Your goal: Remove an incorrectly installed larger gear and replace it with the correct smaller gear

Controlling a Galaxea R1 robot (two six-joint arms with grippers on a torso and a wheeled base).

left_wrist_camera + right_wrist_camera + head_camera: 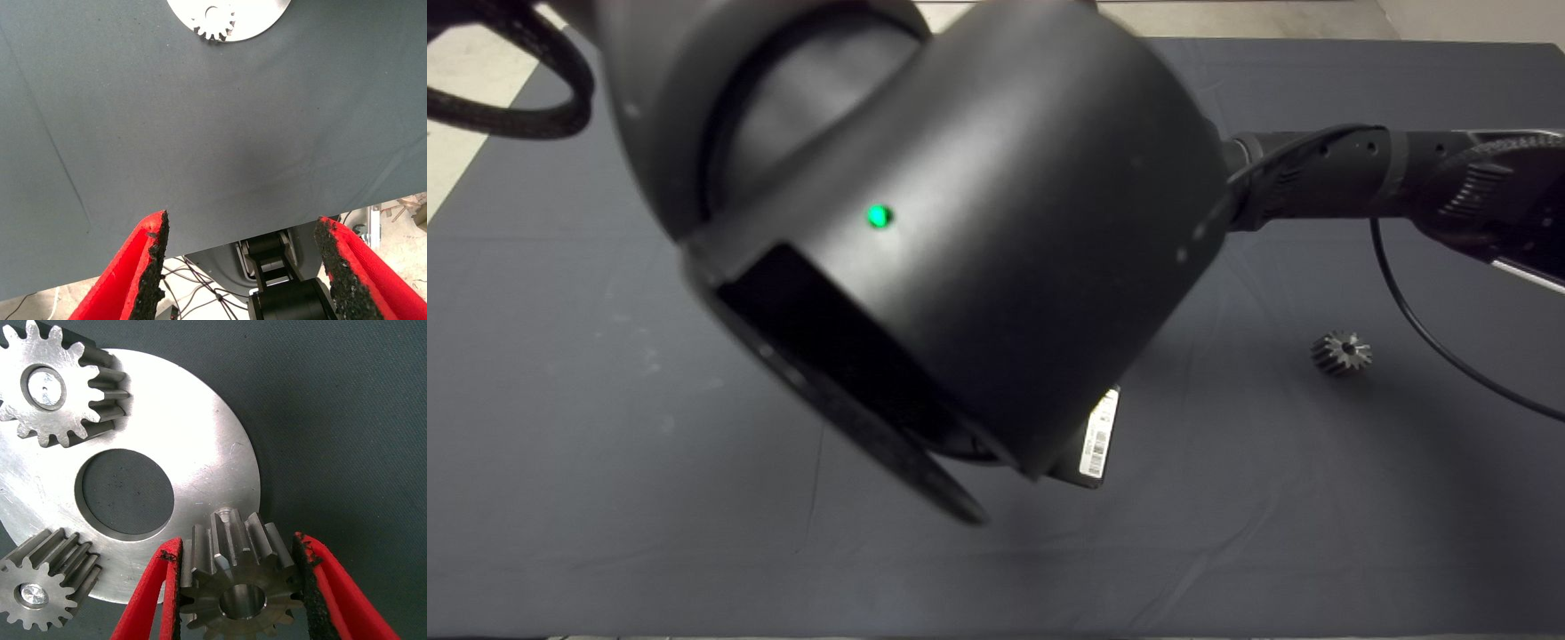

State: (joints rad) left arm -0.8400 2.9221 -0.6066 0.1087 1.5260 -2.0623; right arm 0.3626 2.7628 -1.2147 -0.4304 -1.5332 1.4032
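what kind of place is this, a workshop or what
Probably a robotics lab test bench: a dark mat over a table, a round metal plate carrying small gears, and cables on the floor beyond the mat.

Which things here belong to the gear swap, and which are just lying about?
Job: small dark-grey steel gear, with the right claw shut on it at the edge of the round silver metal plate; wide grey long-toothed gear, set aside on the dark mat.
Lying about: two bright silver small gears on the plate; left claw, open above bare mat.
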